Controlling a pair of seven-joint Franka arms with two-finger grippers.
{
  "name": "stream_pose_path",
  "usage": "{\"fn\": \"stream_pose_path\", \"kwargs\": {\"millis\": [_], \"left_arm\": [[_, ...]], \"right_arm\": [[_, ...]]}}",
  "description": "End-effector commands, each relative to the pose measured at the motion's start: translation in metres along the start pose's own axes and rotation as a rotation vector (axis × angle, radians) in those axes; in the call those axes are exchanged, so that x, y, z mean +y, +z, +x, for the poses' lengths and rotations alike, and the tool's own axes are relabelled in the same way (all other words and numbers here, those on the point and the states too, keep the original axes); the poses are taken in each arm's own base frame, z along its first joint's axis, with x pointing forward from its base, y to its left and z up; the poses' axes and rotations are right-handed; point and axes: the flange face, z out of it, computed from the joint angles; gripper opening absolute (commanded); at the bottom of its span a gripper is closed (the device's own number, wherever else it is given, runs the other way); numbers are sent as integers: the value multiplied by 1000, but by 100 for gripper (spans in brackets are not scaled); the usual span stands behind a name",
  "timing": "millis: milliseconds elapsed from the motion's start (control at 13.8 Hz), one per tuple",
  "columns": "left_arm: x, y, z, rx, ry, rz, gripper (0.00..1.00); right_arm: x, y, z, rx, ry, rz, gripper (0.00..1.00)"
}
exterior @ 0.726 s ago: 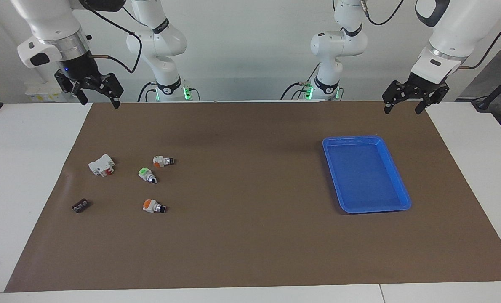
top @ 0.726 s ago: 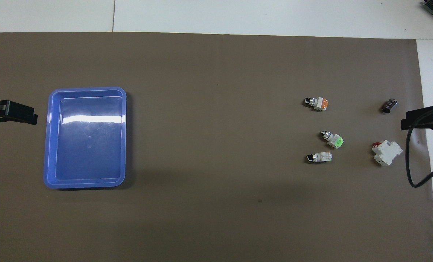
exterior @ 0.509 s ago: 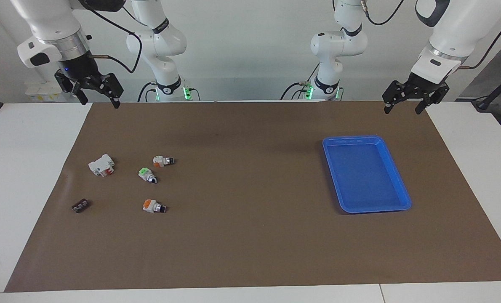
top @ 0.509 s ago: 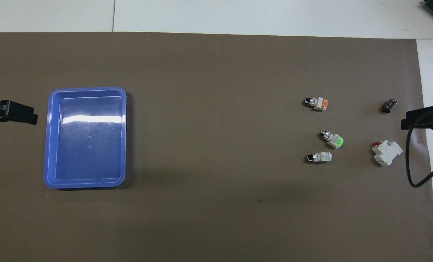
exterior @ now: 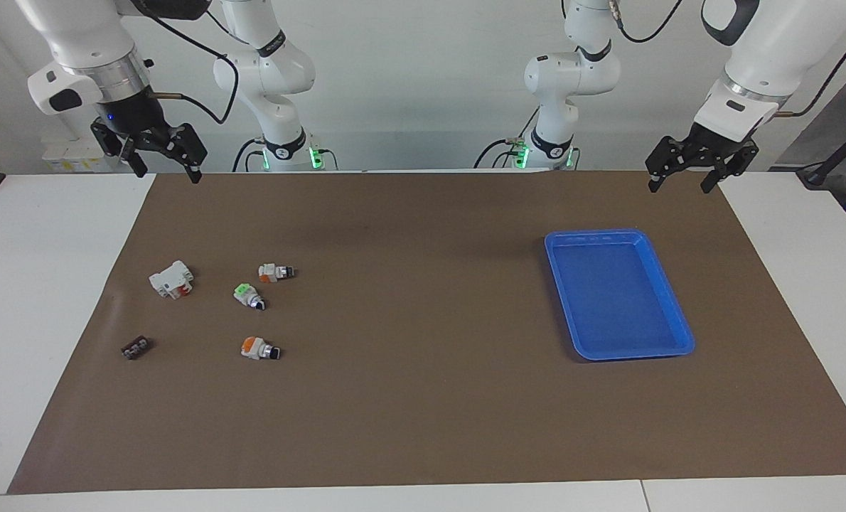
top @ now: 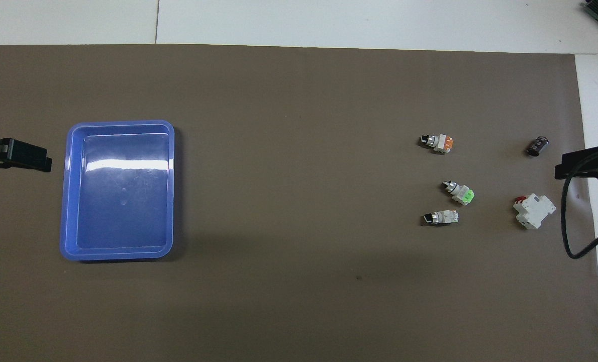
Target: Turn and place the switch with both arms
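Facing view showed the brown mat (exterior: pixel 423 427) over most of the bench. Blue tray (exterior: pixel 679 328) sat toward the left arm's end. Left gripper (exterior: pixel 681 181) hung over the mat's robot-side corner there, fingers wide, holding nothing. Right gripper (exterior: pixel 161 167) hung over the robot-side corner at the right arm's end, fingers wide too. White breaker (exterior: pixel 172 279), green switch (exterior: pixel 249 296) and a small black part (exterior: pixel 136 348) lay near that end. The switch (exterior: pixel 276 272) lay beside the green one, nearer the robots; another orange switch (exterior: pixel 259 348) lay nearer the mat's outer edge.
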Motion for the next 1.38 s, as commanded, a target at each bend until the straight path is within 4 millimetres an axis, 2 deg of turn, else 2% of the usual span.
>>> {"fn": "stream_pose_path", "kwargs": {"millis": [0, 218, 509, 726, 872, 1090, 1162, 1308], "left_arm": [[-2, -2, -8, -6, -1, 21, 100], [-1, -3, -9, -4, 1, 22, 100], [-1, -2, -8, -6, 1, 21, 100], [-1, -2, -8, -6, 1, 21, 100], [-2, -2, -8, -6, -1, 21, 100], [-2, -2, -8, -6, -1, 21, 100], [-1, -2, -8, -6, 1, 21, 100], [-3, -3, -9, -4, -2, 23, 100]], "right_arm": [[5, -2, -7, -13, 5, -1, 100], [9, 7, -15, -23, 41, -6, 100], [4, 10, -11, 16, 338, 10, 100], [-5, 29, -13, -33, 591, 43, 100], [-20, 85, -11, -38, 795, 40, 100], [-22, 104, -13, -51, 887, 100, 100], [-25, 119, -14, -68, 925, 106, 100], [-37, 171, -10, -80, 1018, 95, 100]]}}
